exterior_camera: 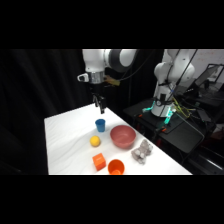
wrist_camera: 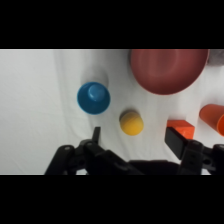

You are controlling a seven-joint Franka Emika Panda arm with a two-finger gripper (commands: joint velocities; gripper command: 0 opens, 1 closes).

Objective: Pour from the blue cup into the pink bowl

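My black two-finger gripper (exterior_camera: 101, 106) is hanging open and empty above the small smooth bright-blue cylindrical cup (exterior_camera: 100, 125), standing upright at frame centre, beside the large round dusky-pink bowl (exterior_camera: 123, 136).

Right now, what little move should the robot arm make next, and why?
Probably lower straight down toward the blue cup. The gripper hangs above it, open and empty, and the cup stands upright on the white table, apart from the pink bowl and the yellow ball. It must hold the cup before it can pour anything.
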